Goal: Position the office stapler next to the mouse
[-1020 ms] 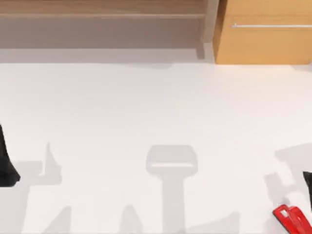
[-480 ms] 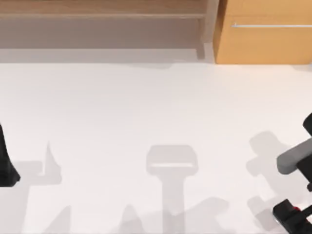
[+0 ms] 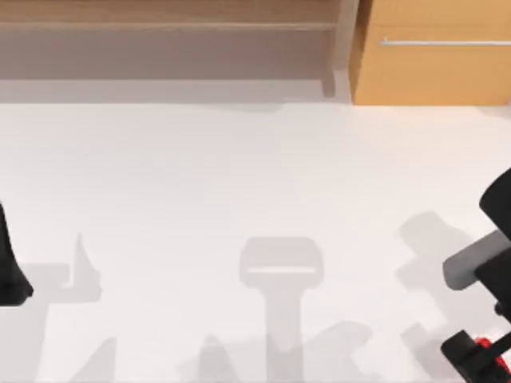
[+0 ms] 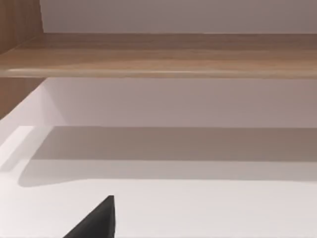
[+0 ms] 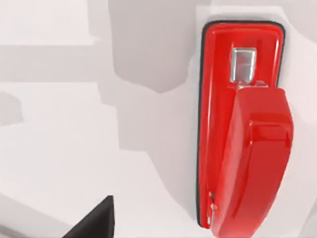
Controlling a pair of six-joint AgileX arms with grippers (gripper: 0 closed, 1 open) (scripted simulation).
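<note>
The right arm point(image 3: 487, 263) reaches in from the table's point(image 3: 239, 175) right edge and hangs over the near right corner, covering nearly all of the stapler point(image 3: 483, 345), of which the top view shows just a few red specks beneath the dark wrist. In the right wrist view the stapler point(image 5: 245, 134) lies flat on the white surface, its far end fully in view; whether the pincer is apart or together I cannot tell. The left arm point(image 3: 9, 263) sits parked at the left edge, mostly out of frame, facing a wooden shelf point(image 4: 158, 54).
</note>
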